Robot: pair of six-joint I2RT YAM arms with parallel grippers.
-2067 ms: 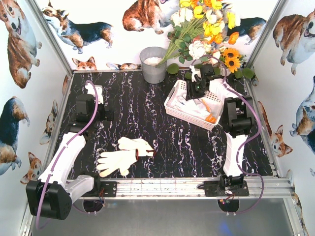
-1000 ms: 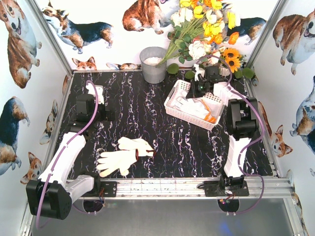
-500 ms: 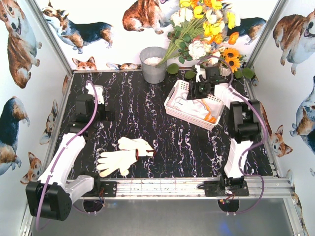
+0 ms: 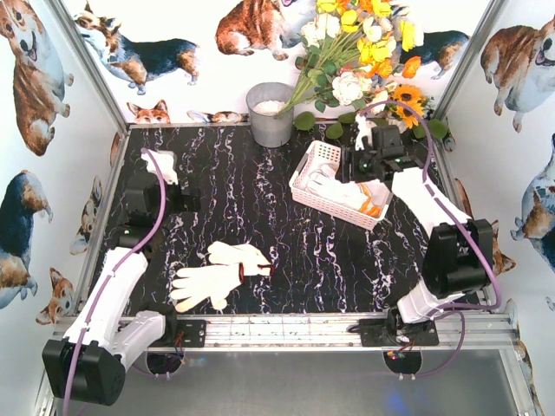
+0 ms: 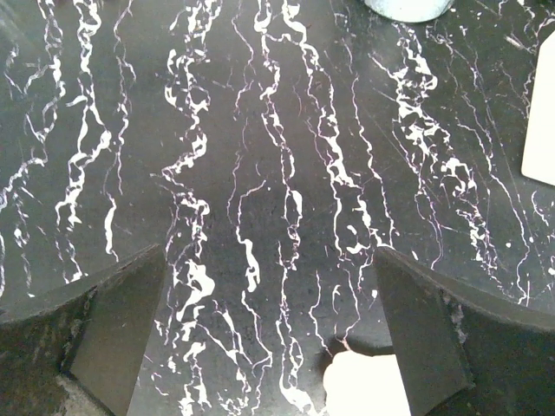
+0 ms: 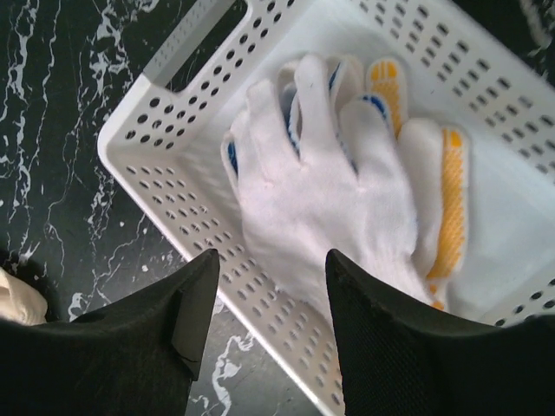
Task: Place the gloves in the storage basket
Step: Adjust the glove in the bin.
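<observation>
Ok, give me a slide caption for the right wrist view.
Open right pincer above white knit gloves lying in the white perforated storage basket.

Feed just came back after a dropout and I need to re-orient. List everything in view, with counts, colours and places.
storage basket: one, white perforated plastic, far right of the table
gloves in the basket: at least two, a white one over ones with yellow-orange patches
gloves on the table: two, cream-white, overlapping, near the front edge, left of centre
bucket: one, grey metal, middle of the far edge
flowers: one bunch, yellow, white and orange, behind the basket
table: one, black with white veining
left gripper: open, empty, over bare table at far left
right gripper: open, empty, above the basket
</observation>
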